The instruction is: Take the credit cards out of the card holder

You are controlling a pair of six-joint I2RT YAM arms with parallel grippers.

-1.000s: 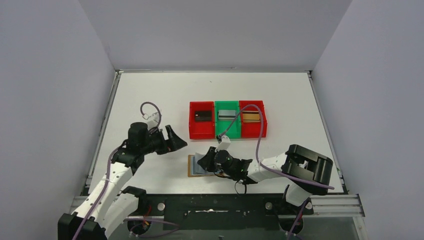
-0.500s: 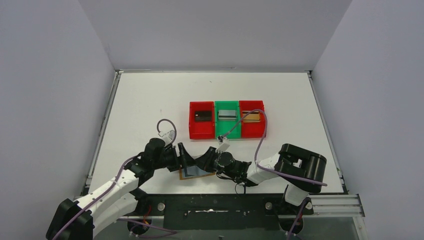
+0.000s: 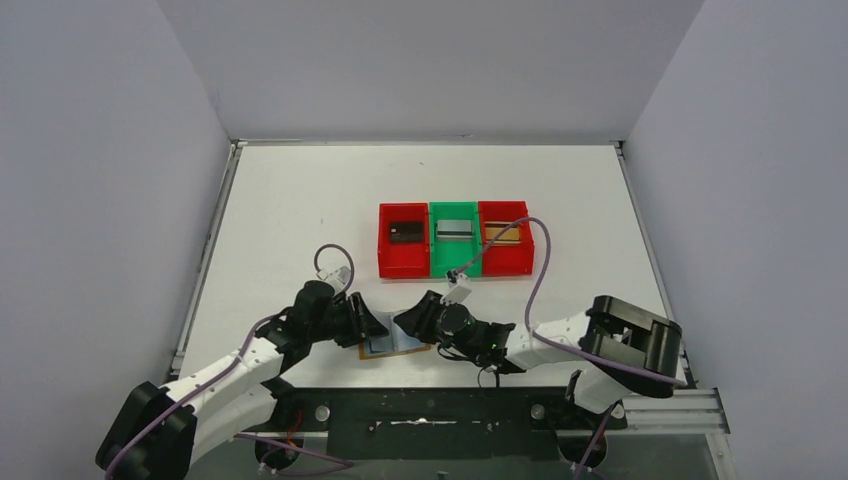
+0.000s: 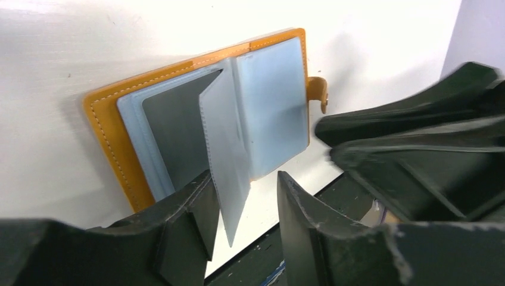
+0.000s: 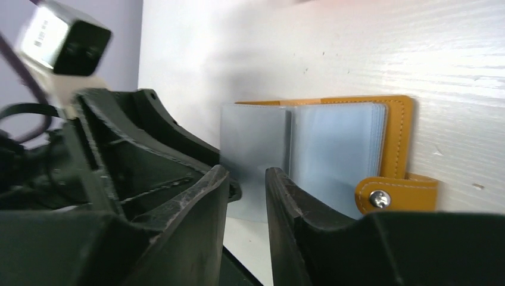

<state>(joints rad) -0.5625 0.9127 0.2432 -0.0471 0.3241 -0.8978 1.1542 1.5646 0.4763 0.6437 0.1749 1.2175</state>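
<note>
The card holder (image 4: 113,137) lies open on the counter (image 3: 300,200) at its near edge, between the two arms, tan cover down and pale sleeves facing up. Well beyond it stand three bins in a row, each with a card inside: a black card (image 3: 405,232) in the left red bin (image 3: 384,262), a silver-grey card (image 3: 454,229) in the green bin (image 3: 455,268) and a gold-brown card (image 3: 502,233) in the right red bin (image 3: 527,262). The emptying therefore looks largely done, and this step reads as a check or a last search through the sleeves. The left fingers (image 4: 184,220) are parted on either side of one clear sleeve leaf (image 4: 229,149) that stands upright; they are not closed on it. The right fingers (image 5: 190,226) show only a narrow gap and grip nothing, their tips raised above the holder. Whether any sleeve holds another card cannot be told — the darker page may only be shadow. The next move likely calls for a light pinch on that leaf to turn it, with the cover held flat.
</note>
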